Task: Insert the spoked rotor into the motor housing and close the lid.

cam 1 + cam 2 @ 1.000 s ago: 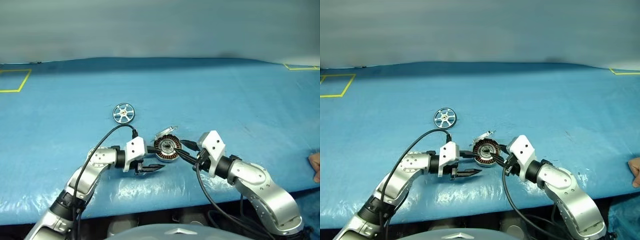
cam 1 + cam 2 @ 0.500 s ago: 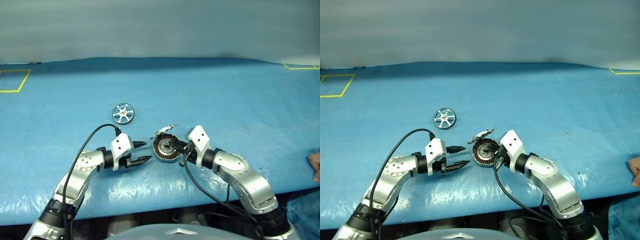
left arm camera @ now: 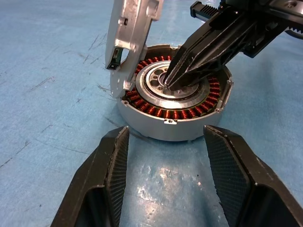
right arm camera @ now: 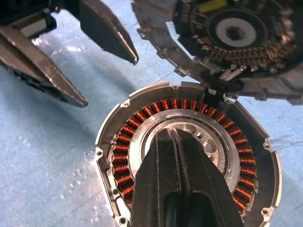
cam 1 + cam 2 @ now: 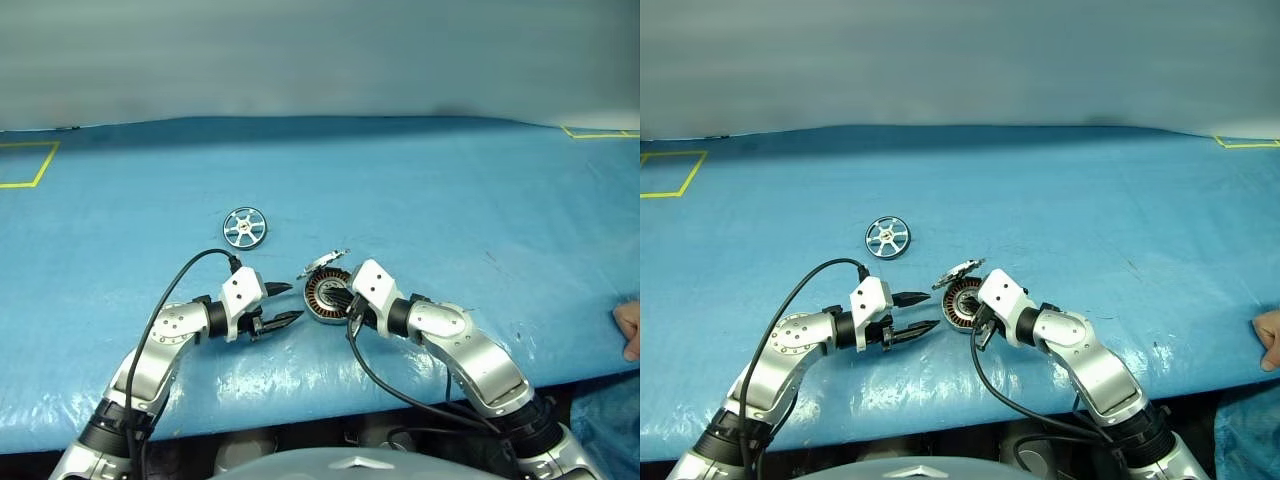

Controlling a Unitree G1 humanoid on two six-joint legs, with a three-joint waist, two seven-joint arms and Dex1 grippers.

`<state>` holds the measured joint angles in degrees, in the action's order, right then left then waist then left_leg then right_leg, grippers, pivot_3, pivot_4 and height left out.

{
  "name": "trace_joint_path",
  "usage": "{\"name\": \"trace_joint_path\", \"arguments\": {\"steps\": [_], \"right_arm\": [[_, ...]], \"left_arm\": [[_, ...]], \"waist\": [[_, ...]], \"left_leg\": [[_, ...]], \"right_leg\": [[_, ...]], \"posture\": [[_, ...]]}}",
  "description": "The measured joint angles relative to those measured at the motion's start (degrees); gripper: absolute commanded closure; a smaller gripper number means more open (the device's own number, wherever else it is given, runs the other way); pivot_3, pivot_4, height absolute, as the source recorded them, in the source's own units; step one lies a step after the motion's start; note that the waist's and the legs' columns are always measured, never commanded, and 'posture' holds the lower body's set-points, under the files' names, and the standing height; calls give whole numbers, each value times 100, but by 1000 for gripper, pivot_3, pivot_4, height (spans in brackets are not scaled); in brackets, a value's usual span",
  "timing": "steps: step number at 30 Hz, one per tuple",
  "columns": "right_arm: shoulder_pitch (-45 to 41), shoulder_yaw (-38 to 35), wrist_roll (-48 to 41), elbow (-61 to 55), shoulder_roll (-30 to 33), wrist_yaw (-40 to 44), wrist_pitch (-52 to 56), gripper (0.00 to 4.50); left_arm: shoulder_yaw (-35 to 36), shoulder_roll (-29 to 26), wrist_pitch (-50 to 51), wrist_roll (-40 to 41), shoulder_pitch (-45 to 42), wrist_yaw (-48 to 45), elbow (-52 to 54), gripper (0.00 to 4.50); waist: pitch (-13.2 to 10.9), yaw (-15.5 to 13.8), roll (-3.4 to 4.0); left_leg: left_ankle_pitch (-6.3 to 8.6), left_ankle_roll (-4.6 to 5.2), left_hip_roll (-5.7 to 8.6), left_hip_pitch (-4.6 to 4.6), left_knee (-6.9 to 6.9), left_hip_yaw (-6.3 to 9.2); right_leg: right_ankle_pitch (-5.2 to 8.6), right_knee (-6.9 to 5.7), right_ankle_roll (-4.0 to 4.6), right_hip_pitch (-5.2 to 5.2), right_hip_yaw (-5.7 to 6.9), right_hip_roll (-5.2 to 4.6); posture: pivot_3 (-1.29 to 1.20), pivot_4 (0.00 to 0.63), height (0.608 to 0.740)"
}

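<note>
The motor housing [image 5: 325,297] lies on the blue mat with its copper-brown windings [image 4: 124,166] showing. Its lid [image 5: 322,264] stands tilted open at the far edge [image 3: 132,33]. My right gripper [image 4: 171,133] is shut, and its tips rest on the housing's central hub [image 3: 169,80]. My left gripper [image 5: 293,302] is open just left of the housing, its fingers pointing at it but short of it, touching nothing. The spoked rotor [image 5: 245,226] lies flat farther back on the left, apart from both grippers.
A person's hand [image 5: 630,330] rests at the mat's right edge. Yellow tape [image 5: 25,165] marks a square at the far left, with another corner of tape at the far right. The mat's front edge runs close under both arms.
My right gripper has moved left and down onto the housing's hub, and its fingers have shut. My left gripper has drawn back a little to the left of the housing.
</note>
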<state>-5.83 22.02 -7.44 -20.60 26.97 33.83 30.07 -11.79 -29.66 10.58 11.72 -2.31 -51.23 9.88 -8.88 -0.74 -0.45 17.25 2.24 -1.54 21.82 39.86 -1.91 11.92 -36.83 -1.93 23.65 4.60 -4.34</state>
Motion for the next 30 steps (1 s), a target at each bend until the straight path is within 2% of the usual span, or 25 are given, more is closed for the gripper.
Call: {"name": "trace_joint_path", "arguments": {"steps": [6,8,13,19,26,30], "right_arm": [[281,-811,-934,92,-772,-47,253,4467],[279,-1138,-1200,8,-844,-81,343,4467],[456,-1521,-1491,-696,-378,-13,583,4467],[1083,-1240,-1486,-1476,403,205,789,4467],[1206,-1136,-1441,-1661,508,181,794,4467],[1181,-1136,-1402,-1689,509,96,786,4467]], "left_arm": [[7,43,-128,-29,1,78,-85,1846],[10,44,-128,0,1,66,-93,1846],[347,45,1,186,10,248,-177,1846],[1159,-61,195,297,-297,757,-209,1846],[1345,-437,427,281,-900,761,-229,1846],[1297,-566,383,59,-1179,736,-607,1846]], "waist": [[-6,0,5],[-7,-3,7],[-10,-12,10],[-12,-11,7],[-14,-9,2],[-14,-5,2]], "left_leg": [[0,0,2,6,0,-8],[1,1,4,8,0,-9],[3,4,4,11,-8,-9],[2,2,3,11,-20,-7],[1,1,5,10,-17,-12],[1,0,6,10,-17,-12]], "right_leg": [[-7,-2,-7,11,-13,-1],[-17,0,-18,12,-17,-2],[-23,2,-10,17,-14,-2],[-15,3,-24,19,-9,-1],[-14,6,-24,18,-14,-2],[-18,5,-28,18,-14,-1]], "posture": [[0,150,740],[0,150,740],[0,150,740],[0,150,740],[0,150,740],[0,150,740]]}}
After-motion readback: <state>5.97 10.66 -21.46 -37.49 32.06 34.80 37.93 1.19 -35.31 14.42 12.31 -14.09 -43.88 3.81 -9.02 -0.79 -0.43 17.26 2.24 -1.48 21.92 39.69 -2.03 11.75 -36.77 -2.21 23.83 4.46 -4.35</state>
